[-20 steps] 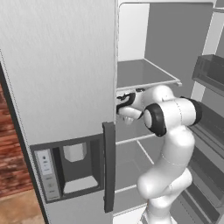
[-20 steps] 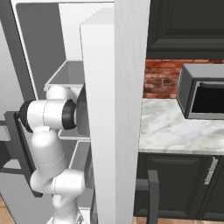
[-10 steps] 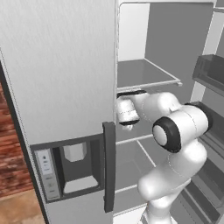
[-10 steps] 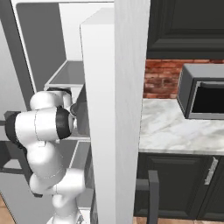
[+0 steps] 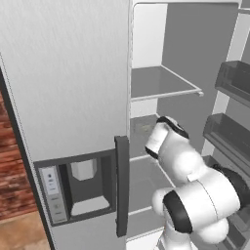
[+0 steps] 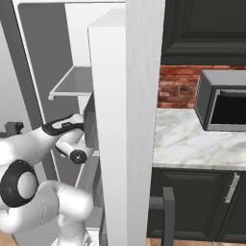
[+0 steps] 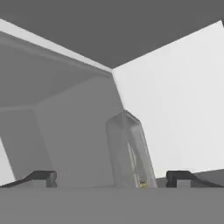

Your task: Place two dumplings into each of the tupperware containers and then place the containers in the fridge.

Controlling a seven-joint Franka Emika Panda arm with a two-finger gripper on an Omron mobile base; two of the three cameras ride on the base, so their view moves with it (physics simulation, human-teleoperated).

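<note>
1 container (image 7: pixel 129 151) stands in the fridge (image 5: pixel 68 97), a translucent grey tray seen tilted in the hand view, with a small yellowish bit at its lower edge; its contents cannot be made out. The gripper (image 7: pixel 113 177) is spread wide, empty, with the container beyond its tips.

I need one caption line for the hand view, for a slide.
Open jaws inside the fridge, with a clear tupperware container standing beyond the fingertips.

fridge (image 5: pixel 73 73) door open | arm (image 5: pixel 180 161) reaching into mid shelf (image 5: pixel 141 131)
</note>
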